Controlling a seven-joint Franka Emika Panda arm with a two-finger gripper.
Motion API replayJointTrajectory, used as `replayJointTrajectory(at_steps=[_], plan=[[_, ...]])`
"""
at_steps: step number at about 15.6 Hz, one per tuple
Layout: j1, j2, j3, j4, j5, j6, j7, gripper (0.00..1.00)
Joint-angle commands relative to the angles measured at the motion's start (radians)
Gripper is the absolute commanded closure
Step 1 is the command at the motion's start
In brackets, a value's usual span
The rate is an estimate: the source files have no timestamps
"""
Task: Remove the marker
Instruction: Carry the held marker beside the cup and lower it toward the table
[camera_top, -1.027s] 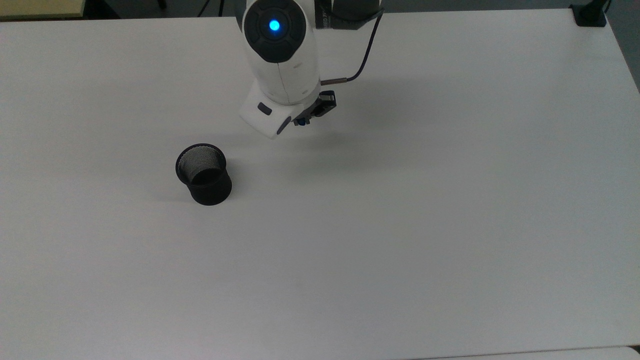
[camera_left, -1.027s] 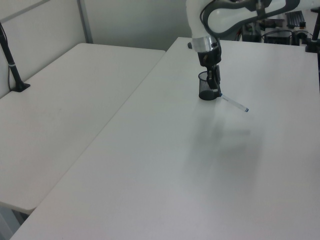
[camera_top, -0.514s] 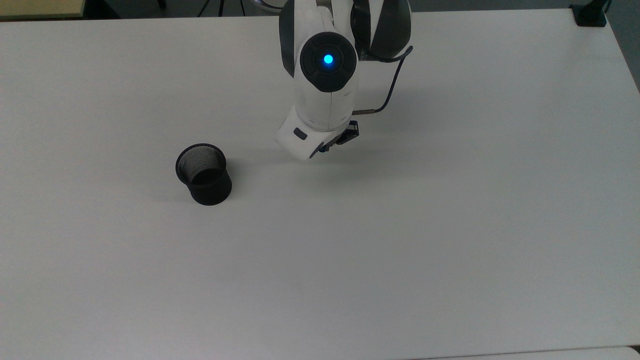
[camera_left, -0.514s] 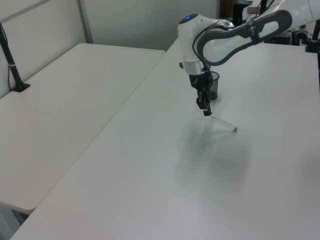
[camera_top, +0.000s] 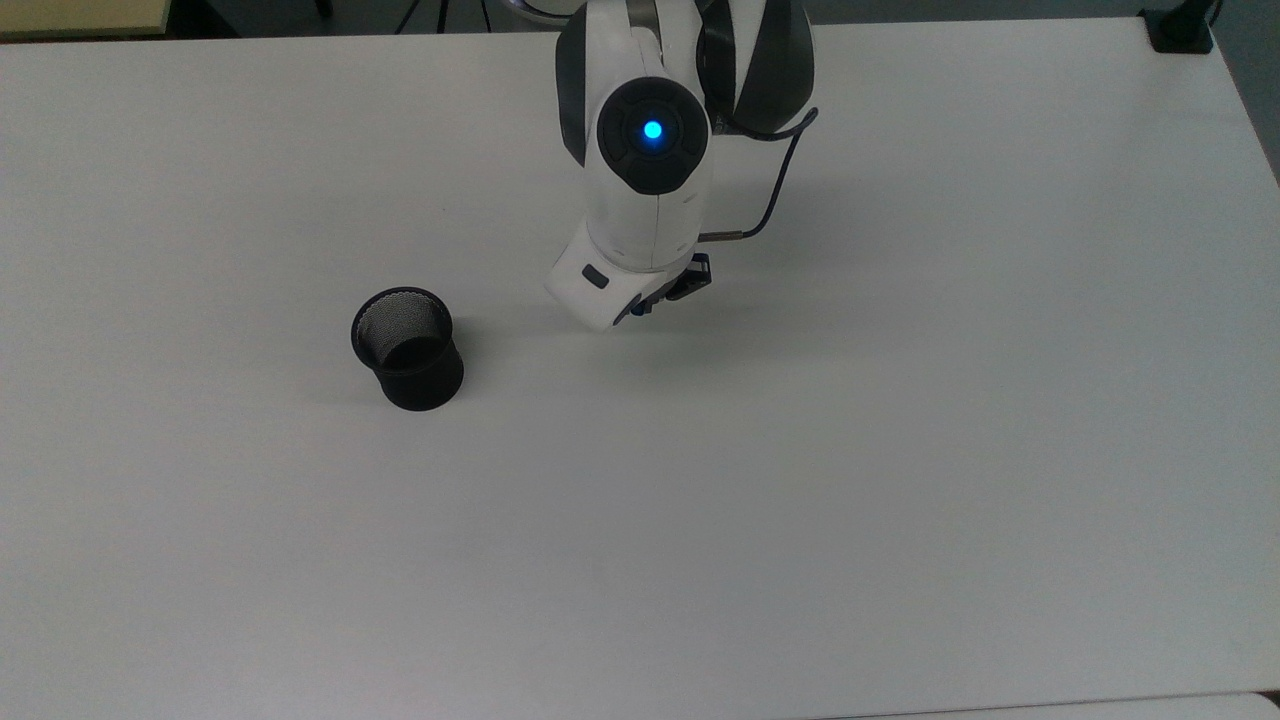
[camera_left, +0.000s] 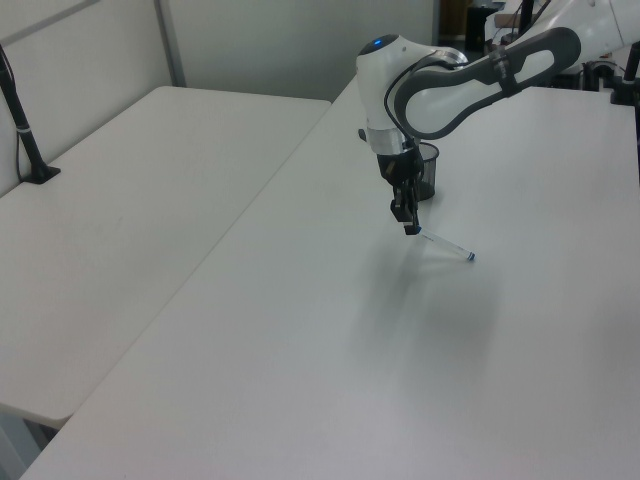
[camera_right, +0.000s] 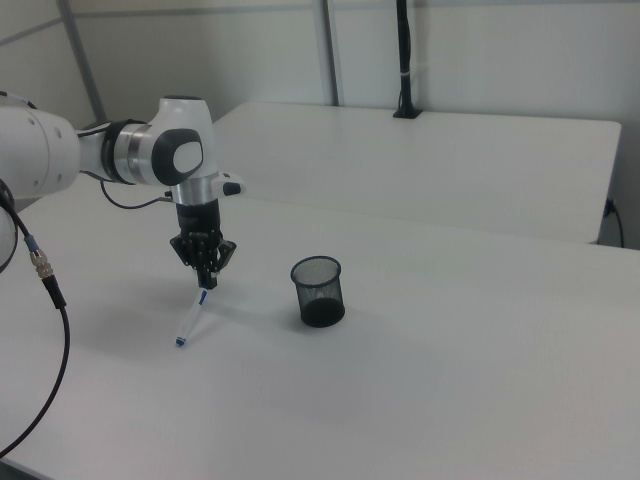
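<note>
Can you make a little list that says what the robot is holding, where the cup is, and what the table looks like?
holder: the two-finger gripper on the white robot arm
held thing: slim white marker with blue ends, pinched at its upper end
marker pose: slanting down, lower tip at or just above the table; contact unclear
marker place: outside the cup, to the right view's left of it
cup: black mesh cup, upright, open top, looks empty
cup contact: apart from the gripper and the marker
surface: plain white table
</note>
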Motion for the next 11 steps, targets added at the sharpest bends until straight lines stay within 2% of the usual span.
replayJointTrajectory(at_steps=[1,2,4,11], plan=[[0.009,0.006,-0.010,-0.023,-0.023,0.058,0.030,0.29],[0.007,0.005,-0.010,-0.022,-0.023,0.058,0.033,0.25],[0.006,0.005,-0.011,-0.020,-0.023,0.058,0.035,0.00],[0.001,-0.026,-0.019,-0.017,-0.023,0.055,0.049,0.00]])
